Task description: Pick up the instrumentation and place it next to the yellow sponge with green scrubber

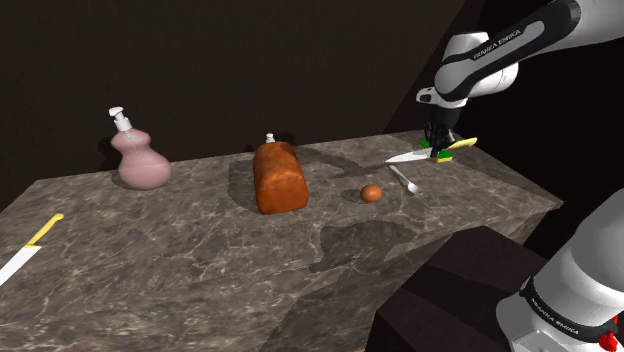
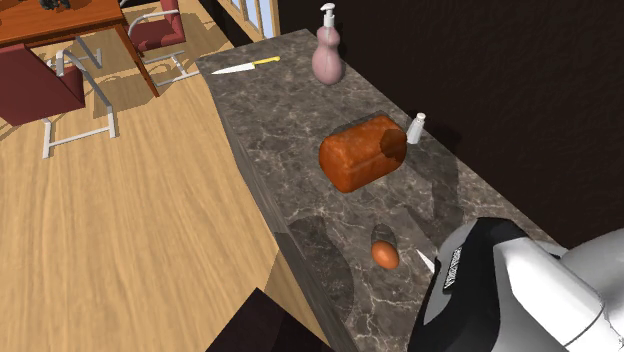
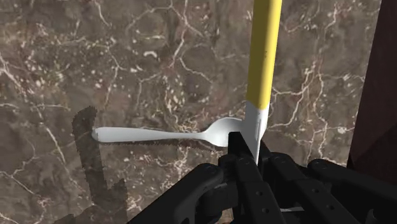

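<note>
Pincer (image 3: 250, 146) clasping one knife (image 3: 264, 57), second knife (image 1: 28, 250), one spoon (image 3: 153, 134), one egg (image 1: 371, 193)

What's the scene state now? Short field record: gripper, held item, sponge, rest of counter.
gripper: shut on knife
knife: yellow handle, clasped at the blade near the handle
sponge: green patch right by the gripper
spoon: lying on counter, beneath knife
rest: egg, bread loaf, pink soap dispenser, second knife at shoulder view's left edge
</note>
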### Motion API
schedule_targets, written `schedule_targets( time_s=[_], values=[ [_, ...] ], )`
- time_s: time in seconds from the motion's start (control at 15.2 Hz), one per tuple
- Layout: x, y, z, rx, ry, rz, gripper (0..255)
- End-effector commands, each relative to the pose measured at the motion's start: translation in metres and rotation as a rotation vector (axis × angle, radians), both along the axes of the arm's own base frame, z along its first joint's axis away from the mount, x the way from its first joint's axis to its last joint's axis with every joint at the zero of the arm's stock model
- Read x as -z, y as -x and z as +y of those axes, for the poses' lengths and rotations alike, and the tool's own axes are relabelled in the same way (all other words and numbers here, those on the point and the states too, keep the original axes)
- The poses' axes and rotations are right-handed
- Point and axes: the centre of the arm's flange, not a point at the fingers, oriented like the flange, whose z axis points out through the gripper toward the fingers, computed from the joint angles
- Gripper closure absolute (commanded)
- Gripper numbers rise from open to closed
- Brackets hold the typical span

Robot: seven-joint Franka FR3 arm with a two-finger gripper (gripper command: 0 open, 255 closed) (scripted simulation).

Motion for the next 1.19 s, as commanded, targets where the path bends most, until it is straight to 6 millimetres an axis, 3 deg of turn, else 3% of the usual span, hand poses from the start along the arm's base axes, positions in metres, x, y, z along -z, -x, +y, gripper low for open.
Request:
schedule_targets(
  time_s=[0.0, 1.12],
  values=[
    [0.009, 0.003, -0.008, -0.002, 0.000, 0.000, 255],
    [0.099, 0.003, -0.008, -0.002, 0.000, 0.000, 255]
  ],
)
